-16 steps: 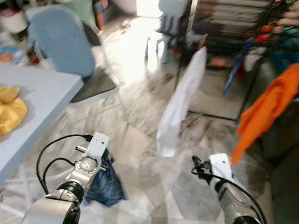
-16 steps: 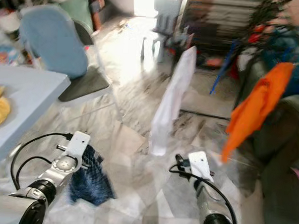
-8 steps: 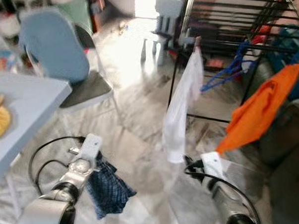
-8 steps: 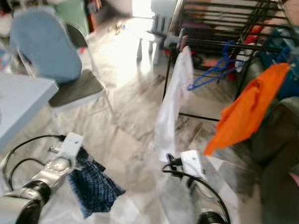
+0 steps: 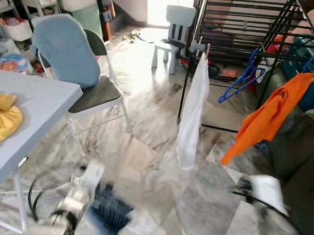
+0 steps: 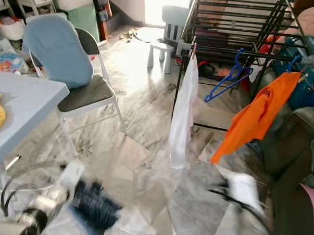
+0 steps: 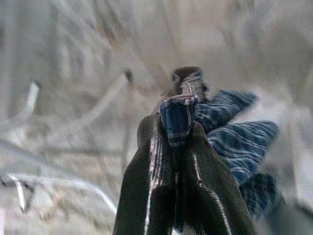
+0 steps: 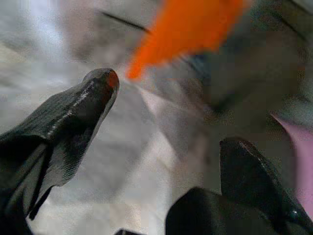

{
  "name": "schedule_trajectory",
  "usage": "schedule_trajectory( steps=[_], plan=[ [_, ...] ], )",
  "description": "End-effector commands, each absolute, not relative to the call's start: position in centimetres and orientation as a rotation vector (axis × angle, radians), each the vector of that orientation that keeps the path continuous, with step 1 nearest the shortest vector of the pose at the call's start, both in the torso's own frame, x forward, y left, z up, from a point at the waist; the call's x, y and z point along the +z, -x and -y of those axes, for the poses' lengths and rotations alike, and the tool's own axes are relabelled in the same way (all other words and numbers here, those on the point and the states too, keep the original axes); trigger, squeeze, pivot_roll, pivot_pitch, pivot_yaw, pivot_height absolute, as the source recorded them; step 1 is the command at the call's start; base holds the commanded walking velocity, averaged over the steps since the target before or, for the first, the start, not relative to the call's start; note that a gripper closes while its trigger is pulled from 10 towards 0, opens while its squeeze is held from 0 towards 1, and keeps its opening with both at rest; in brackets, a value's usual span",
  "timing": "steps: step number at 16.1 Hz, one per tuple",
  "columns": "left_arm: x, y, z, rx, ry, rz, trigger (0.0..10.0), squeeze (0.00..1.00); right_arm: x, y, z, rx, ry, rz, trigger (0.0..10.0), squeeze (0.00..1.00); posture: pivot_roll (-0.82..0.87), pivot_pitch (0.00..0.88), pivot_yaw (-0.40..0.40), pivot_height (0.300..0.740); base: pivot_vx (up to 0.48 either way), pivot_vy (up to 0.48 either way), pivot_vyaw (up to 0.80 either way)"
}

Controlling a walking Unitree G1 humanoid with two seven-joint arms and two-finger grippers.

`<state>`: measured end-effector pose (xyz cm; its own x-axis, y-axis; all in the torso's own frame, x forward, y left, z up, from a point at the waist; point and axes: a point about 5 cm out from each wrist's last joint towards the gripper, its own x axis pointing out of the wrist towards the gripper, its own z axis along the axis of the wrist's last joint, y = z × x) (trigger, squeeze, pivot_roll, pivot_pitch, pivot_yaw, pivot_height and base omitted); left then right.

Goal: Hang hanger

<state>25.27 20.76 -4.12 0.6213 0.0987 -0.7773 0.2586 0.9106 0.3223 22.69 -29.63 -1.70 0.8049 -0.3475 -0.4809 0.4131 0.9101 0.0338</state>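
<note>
Left gripper (image 7: 177, 132) clamps blue checked cloth (image 7: 234, 142); right gripper (image 8: 166, 147) gapes empty. Drying rack (image 5: 239, 27) stands ahead, right-side.

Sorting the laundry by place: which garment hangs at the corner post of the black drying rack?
The long white garment, draped straight down from the black metal rack's front corner. The orange garment hangs farther right, by the blue plastic hanger.

A chair (image 5: 90, 88) with a blue cover stands by a table (image 5: 38, 99) with a yellow cloth (image 5: 5, 122), and a small white chair (image 5: 174, 32) sits farther back.
</note>
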Motion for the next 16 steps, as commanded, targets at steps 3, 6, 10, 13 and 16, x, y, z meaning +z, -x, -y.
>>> schedule_trajectory(
  steps=[3, 6, 10, 13, 16],
  plan=[
    [-3.6, -25.8, -21.0, -0.086, -0.453, -0.881, 10.0, 0.00, -4.3, -19.0, 30.6, -0.573, -0.205, -0.677, 10.0, 0.00, 0.03, 0.000, 0.007, 0.740, 0.000, 0.000, 0.00],
    [-3.9, -25.7, -20.4, -0.109, -0.480, -0.887, 10.0, 0.00, -5.0, -18.6, 30.0, -0.542, -0.144, -0.783, 10.0, 0.00, 0.05, 0.000, -0.014, 0.740, 0.000, 0.000, 0.00],
    [-4.1, -25.4, -20.2, -0.114, -0.480, -0.891, 10.0, 0.00, -1.7, -24.0, 29.2, -0.405, -0.196, -0.584, 10.0, 0.00, 0.05, 0.000, -0.016, 0.740, 0.000, 0.000, 0.00],
    [-4.3, -25.1, -20.3, -0.107, -0.478, -0.899, 10.0, 0.00, 0.0, -27.5, 26.1, -0.239, -0.327, -0.471, 10.0, 0.00, 0.06, 0.000, -0.018, 0.740, 0.000, 0.000, 0.00],
    [-4.3, -25.1, -20.6, -0.096, -0.474, -0.899, 10.0, 0.00, -0.4, -28.2, 23.2, -0.134, -0.406, -0.503, 10.0, 0.00, 0.06, 0.000, -0.019, 0.740, 0.000, 0.000, 0.00]
  ],
)
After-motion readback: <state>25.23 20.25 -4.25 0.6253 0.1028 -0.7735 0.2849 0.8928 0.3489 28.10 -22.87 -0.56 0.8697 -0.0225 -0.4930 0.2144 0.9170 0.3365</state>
